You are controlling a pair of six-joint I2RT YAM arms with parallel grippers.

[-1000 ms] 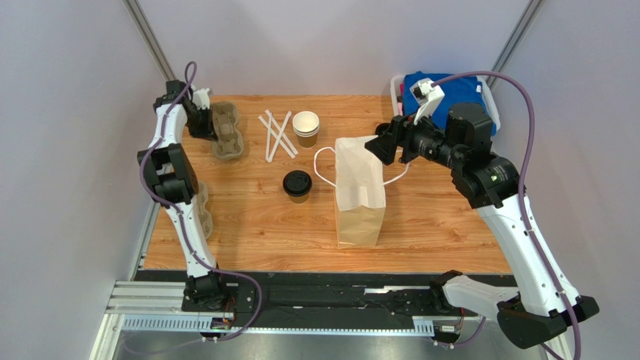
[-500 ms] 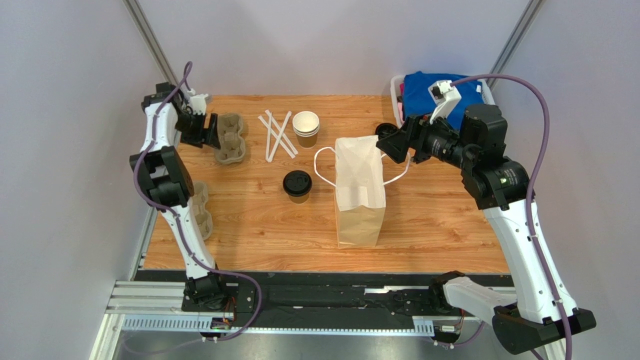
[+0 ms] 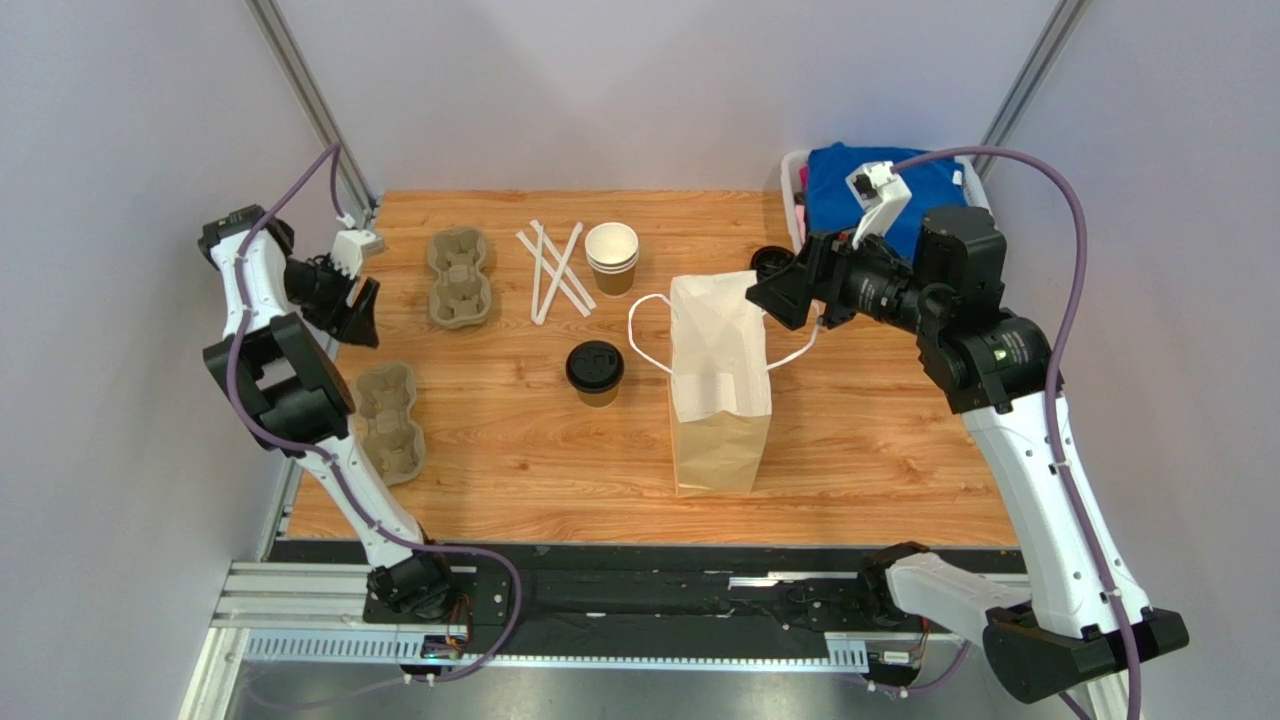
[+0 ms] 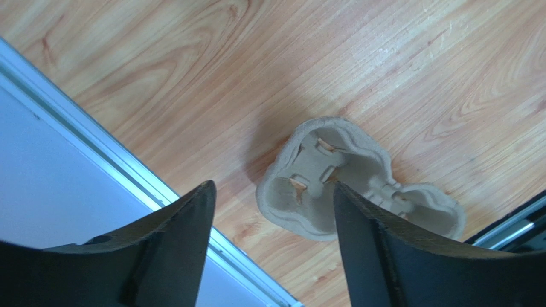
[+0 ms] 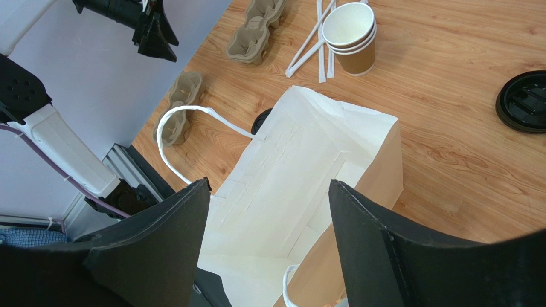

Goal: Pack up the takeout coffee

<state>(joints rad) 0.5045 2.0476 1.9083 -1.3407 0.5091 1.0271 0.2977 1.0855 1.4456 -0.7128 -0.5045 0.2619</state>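
**Desk:** What lies nearest to you?

**Me:** Close to my left base, by the left edge of the wooden table point(image 3: 872, 435), I see a pulp cup carrier point(image 3: 388, 423) lying flat. My left wrist camera looks down on it point(image 4: 333, 185) at a slant.

**Desk:** And the task's cup?

**Me:** The takeout coffee point(image 3: 595, 369) stands upright with its black lid on. It is at nine o'clock of the paper bag point(image 3: 718, 390), near it but apart. The bag stands upright mid-table with its mouth open and a white handle loop hanging at each side. Its white inside point(image 5: 301, 173) fills my right wrist view.

**Desk:** Your tools?

**Me:** My left gripper point(image 3: 361, 308) hangs over the table's left edge, at twelve o'clock of that carrier. Its jaws are spread wide with nothing between them. My right gripper point(image 3: 769, 293) sits at the two o'clock side of the bag's mouth. It is also spread wide and grips nothing. I cannot tell whether a fingertip touches the paper rim.

**Desk:** Farther back?

**Me:** A second carrier point(image 3: 458, 278) lies at three o'clock of my left gripper. Next come the wrapped straws point(image 3: 553, 270). A stack of lidless cups point(image 3: 612, 255) stands at twelve o'clock of the coffee. A loose black lid point(image 3: 772, 260) lies at one o'clock of the bag. A bin with blue cloth point(image 3: 887, 180) is in the far right corner.
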